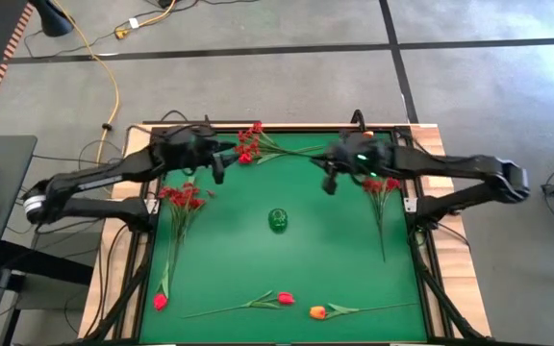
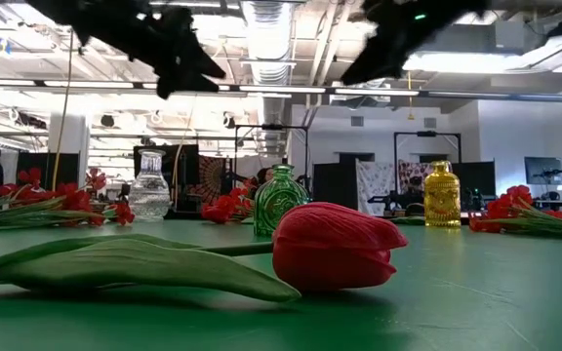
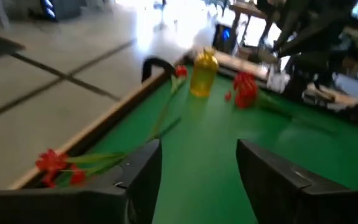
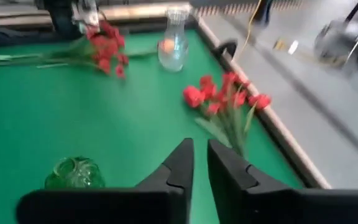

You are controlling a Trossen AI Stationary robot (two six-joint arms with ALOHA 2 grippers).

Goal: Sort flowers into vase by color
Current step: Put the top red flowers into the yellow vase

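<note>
i judge the flowers light, limp and easily crushed at the bloom; i would pinch each at mid-stem, where the thin stalk lies flat on the worktop (image 1: 239,279).

count on the green surface:
- 3 sprays of small red blossoms: back centre (image 1: 251,146), left (image 1: 183,198), right (image 1: 381,185).
- 4 red-pink tulips: front left (image 1: 161,301), front centre (image 1: 285,299), back centre, back right.
- 2 orange tulips (image 1: 317,312): just beside the front centre tulip, back left.
- 3 vases: green (image 1: 278,220) mid-worktop, clear (image 4: 174,43), yellow (image 3: 203,73).

left gripper (image 3: 194,171) hovers near the back, fingers wide apart, holding nothing. right gripper (image 4: 201,163) hovers by the right spray, fingers nearly closed, holding nothing.
</note>
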